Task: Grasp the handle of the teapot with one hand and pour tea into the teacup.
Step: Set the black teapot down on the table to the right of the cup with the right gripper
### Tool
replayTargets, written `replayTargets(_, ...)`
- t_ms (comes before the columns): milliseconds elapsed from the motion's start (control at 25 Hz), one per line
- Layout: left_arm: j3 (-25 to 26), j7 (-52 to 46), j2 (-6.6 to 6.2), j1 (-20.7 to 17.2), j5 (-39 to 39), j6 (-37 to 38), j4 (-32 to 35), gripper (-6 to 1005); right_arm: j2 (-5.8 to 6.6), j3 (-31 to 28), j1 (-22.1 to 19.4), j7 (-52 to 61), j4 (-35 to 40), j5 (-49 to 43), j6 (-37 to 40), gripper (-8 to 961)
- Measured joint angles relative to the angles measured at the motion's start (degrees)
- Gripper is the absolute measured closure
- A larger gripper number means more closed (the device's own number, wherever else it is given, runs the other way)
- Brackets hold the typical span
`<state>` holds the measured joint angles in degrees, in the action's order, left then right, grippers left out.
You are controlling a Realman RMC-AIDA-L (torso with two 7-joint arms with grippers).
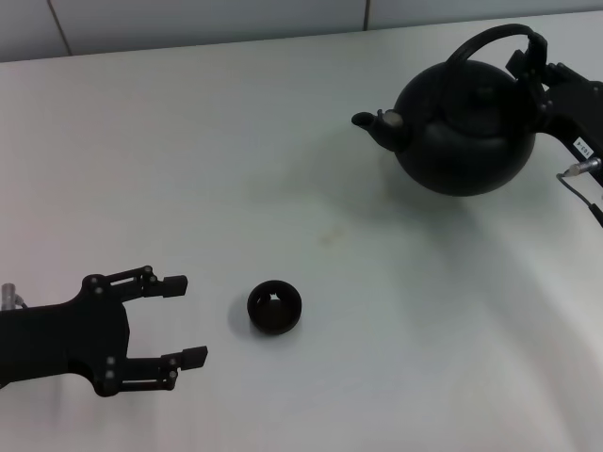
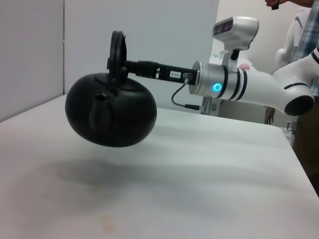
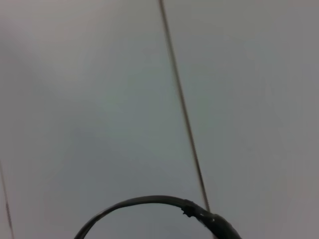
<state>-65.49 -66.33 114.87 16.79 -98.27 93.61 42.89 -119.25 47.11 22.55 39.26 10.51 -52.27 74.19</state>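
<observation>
The teapot [image 1: 464,127] is a large round black pot, held in the air above the table at the far right with its spout [image 1: 370,122] towards the left. My right gripper [image 1: 533,55] is shut on the handle [image 1: 490,38] at its right side. In the left wrist view the teapot [image 2: 110,115] hangs clear of the table with its shadow below, and the handle [image 2: 117,52] is clamped by the right arm [image 2: 239,84]. The teacup [image 1: 274,307] stands on the table at the front, left of centre. My left gripper [image 1: 186,320] is open and empty, to the left of the cup.
The white table [image 1: 377,301] runs to a pale wall at the back. The right wrist view shows only wall panels and a thin dark arc [image 3: 149,201] at its edge. A person and equipment stand behind the right arm.
</observation>
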Motion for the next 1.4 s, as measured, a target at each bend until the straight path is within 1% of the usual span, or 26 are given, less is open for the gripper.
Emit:
replayTargets(240,0.01,0.02,-0.01,0.46,0.00,0.00,-0.13,167,0.07,0.10,0.07,1.78,0.41,-0.12,-3.89,830)
replayTargets(720,0.01,-0.47,0.18,0.79,-0.33,0.00,-0.14,166,0.09,0.61,0.11,1.91,0.53,-0.44,-7.66,829)
replayTargets(1360,0.01,-0.56,0.26,0.87,-0.76,0.00,0.09,167,0.17,1.32,0.56,1.89,1.04,-0.63,-9.39,833)
replayTargets(1400,0.01,-0.56,0.26,0.91,-0.78,0.00,0.09,167,0.17,1.32,0.58,1.89,1.16,-0.63,-9.39,814)
